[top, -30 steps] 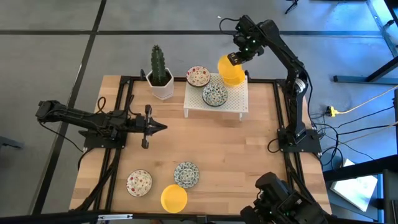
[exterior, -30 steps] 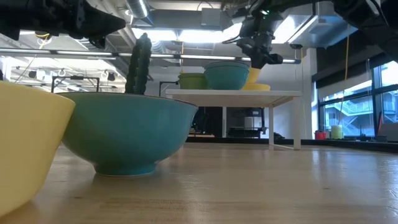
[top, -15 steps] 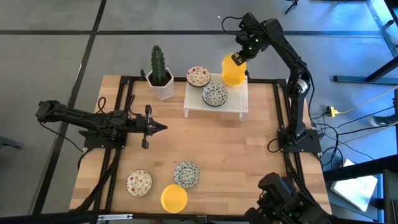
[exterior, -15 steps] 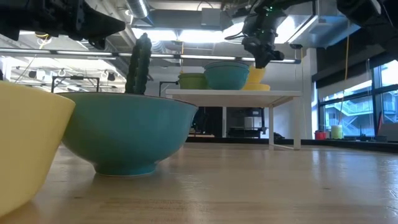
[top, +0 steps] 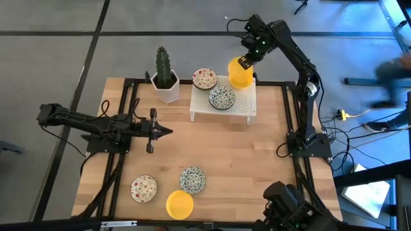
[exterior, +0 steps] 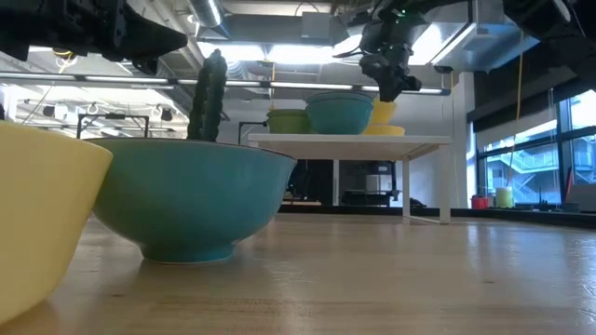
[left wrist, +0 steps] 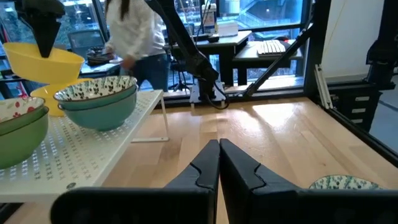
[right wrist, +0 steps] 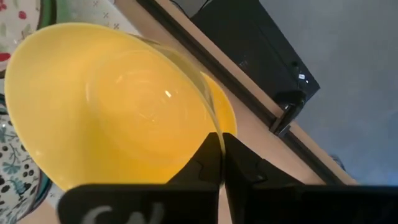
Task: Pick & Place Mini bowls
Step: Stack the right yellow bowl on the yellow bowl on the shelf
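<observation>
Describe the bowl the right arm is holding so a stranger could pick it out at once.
Find the white perforated rack at the table's far edge, beside the cactus pot. Over its far right corner, the right gripper pinches the rim of a yellow bowl. It is the only plain yellow bowl there, above another yellow one; its neighbours are patterned.

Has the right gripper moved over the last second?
Yes. The right gripper, shut on the yellow bowl, shifted slightly toward the right edge of the white rack, ending over its far right corner.

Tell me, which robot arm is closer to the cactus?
The left. The left gripper waits over the table just in front of the cactus; the right gripper is farther off, beyond the white rack, holding a yellow bowl.
</observation>
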Controlling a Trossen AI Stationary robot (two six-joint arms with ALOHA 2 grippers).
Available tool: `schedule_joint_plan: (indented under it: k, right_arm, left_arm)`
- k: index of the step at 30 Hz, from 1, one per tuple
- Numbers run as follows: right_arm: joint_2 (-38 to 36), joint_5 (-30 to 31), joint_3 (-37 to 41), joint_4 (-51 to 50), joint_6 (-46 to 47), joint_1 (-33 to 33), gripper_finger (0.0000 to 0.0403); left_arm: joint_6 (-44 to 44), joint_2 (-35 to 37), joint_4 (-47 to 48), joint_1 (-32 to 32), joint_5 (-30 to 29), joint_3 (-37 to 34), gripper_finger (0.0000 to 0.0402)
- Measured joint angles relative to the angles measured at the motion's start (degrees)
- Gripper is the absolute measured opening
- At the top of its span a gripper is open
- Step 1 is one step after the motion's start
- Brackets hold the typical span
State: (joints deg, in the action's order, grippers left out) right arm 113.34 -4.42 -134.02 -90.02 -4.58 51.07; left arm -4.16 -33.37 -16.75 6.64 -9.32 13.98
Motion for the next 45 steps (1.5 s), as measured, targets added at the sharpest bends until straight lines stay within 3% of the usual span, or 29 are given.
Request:
schedule_joint_plan:
  k: [14, 22, 45]
  right_arm:
    - [-4.75, 0.33, 0.01, -0.01, -4.86, 1.76, 0.0004]
    - [-4.59, -0.02, 6.78, -0.04, -8.85, 0.65, 0.0004]
    - [-4.59, 1.83, 9.86, 1.53, -5.62, -0.59, 0.0004]
  left_arm:
    - [1.9, -0.01, 0.76, -0.01, 0.0, 0.0, 0.0006]
    - [1.92, 0.01, 0.76, -0.01, -0.02, 0.0, 0.0006]
    - [1.92, -0.01, -0.51, -0.01, -0.22, -0.02, 0.0006]
